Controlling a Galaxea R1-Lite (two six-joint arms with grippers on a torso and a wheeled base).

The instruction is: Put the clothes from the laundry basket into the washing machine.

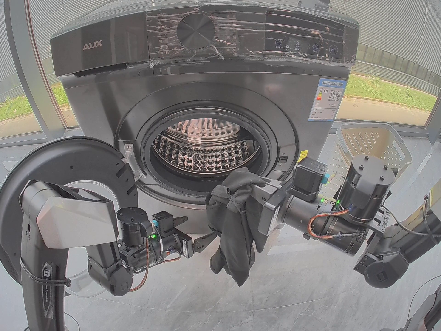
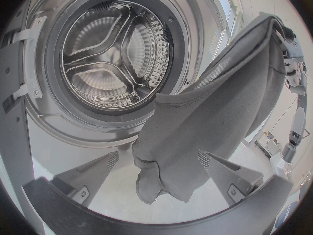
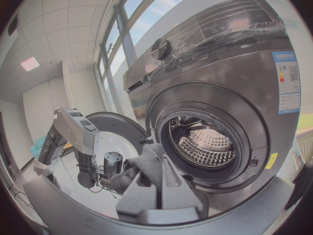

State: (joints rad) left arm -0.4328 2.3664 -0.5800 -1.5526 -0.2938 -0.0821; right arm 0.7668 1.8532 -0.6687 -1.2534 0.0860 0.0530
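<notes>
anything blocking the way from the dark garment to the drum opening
Nothing visible: the door is swung open to the left, and the dark garment hangs from the right pincer just before the drum opening.

The left arm [image 1: 69,217] and right arm [image 1: 365,187] are clad in silver-grey shells with black joints. An orange cable is looped on the right; 2 black wedge fingers [image 2: 94,170] are fitted to the left gripper [image 1: 200,226].

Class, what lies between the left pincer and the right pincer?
The dark garment, hanging from the shut right pincer; the head view shows it beside the open left pincer.
</notes>
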